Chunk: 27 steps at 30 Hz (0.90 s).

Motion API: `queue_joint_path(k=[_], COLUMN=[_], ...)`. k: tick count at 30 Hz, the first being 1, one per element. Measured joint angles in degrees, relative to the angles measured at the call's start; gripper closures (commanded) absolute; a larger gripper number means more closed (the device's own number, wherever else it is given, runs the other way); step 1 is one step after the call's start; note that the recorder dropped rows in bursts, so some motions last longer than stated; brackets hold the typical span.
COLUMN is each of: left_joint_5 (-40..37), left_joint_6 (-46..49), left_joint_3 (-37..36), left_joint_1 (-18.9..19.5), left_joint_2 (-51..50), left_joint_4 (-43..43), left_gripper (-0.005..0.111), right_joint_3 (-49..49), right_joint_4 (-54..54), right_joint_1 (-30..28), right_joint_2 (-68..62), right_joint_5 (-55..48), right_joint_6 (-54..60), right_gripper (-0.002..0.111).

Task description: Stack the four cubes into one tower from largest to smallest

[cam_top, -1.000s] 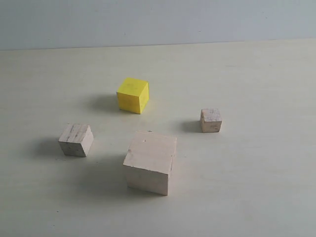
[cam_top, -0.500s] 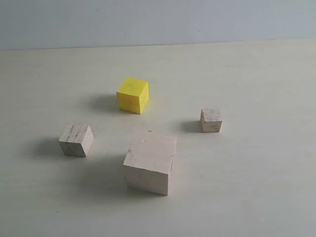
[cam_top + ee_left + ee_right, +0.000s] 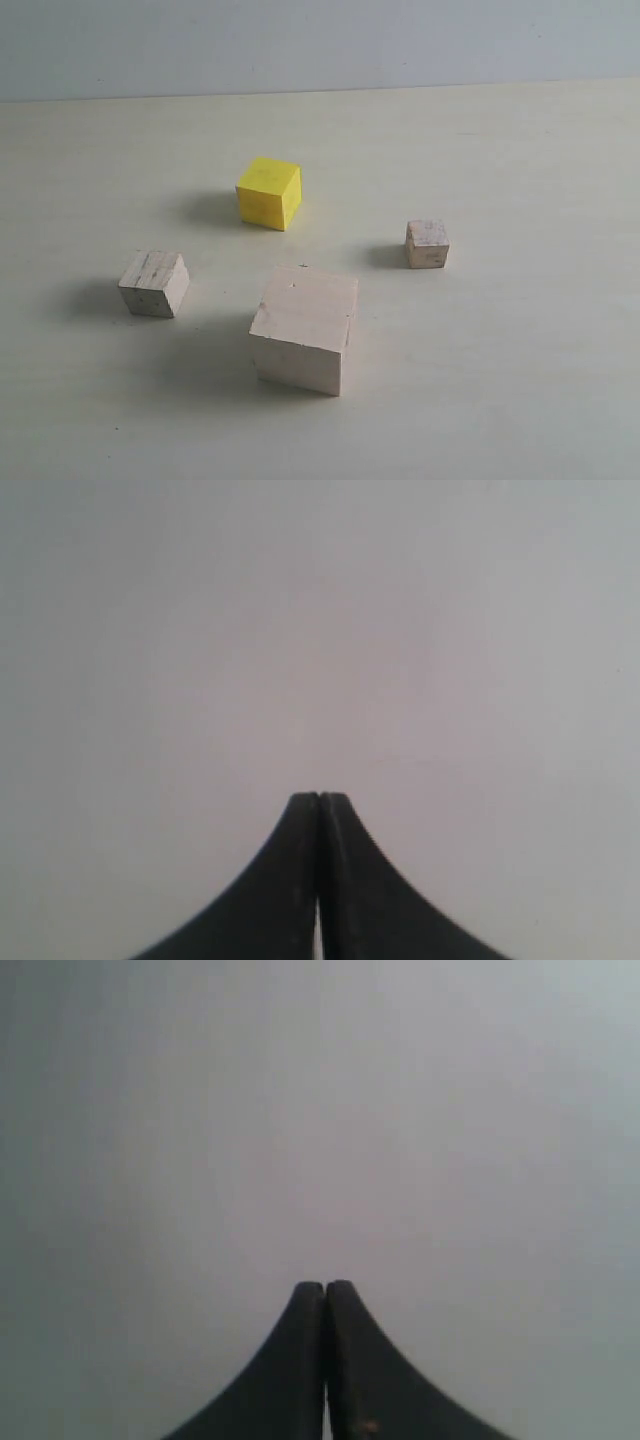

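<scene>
Four cubes stand separately on a flat, pale cream tabletop [image 3: 520,390], each on its own patch of surface and touching no other, so no tower is begun. Nearest in the exterior view, just left of centre, is the large pale wooden block [image 3: 303,330], the biggest of the set, showing its top and a broad front face. To its left and a little farther back sits the medium pale wooden cube [image 3: 154,283], with darker streaks of grain across its top and a soft shadow falling to its left. Farther back again, on the right side, is the smallest pale wooden cube [image 3: 427,244], with greyish marks on its upper face, well apart from the block. Farthest of the four is the bright yellow cube [image 3: 269,192], behind the large block and slightly to its left, turned so that one vertical edge faces forward. Beyond it the tabletop meets a plain pale grey wall [image 3: 320,45]. In the left wrist view the left gripper [image 3: 319,800] has its two dark fingers pressed together tip to tip, nothing between them, against a blank blurred grey background. The right gripper [image 3: 325,1288] looks the same in the right wrist view: pressed closed, pinching nothing.
</scene>
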State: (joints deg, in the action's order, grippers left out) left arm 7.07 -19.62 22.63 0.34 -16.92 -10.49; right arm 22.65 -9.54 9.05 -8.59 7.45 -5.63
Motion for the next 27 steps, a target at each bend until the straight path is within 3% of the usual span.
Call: queue_joint_path(k=[10,14,22,27], left_joint_5=[-4.06,-9.61,-11.05,-19.73], left_joint_6=[-10.39,-11.49,-3.83,2.03], left_joint_3=[3.56,3.56,3.98,5.95], left_joint_1=[-1.3,-7.85,-23.7,-28.72], left_joint_2=[-16.14,-22.81,-34.81,-39.43], left_joint_4=[0.0,0.0,0.0,0.0], left_gripper=[0.107,0.107,0.107,0.107], right_joint_3=[4.24,4.24,4.24,4.24], right_joint_4=[0.24,0.24,0.24,0.24], right_joint_1=[6.96,9.97,16.27,19.25], right_joint_2=[-10.36,-14.49,-22.37,-27.47], right_joint_5=[-11.53,-12.78,-15.91,-21.0], right_joint_6=[0.0,0.39,5.63,8.26], right_gripper=[0.108,0.108,0.108,0.108])
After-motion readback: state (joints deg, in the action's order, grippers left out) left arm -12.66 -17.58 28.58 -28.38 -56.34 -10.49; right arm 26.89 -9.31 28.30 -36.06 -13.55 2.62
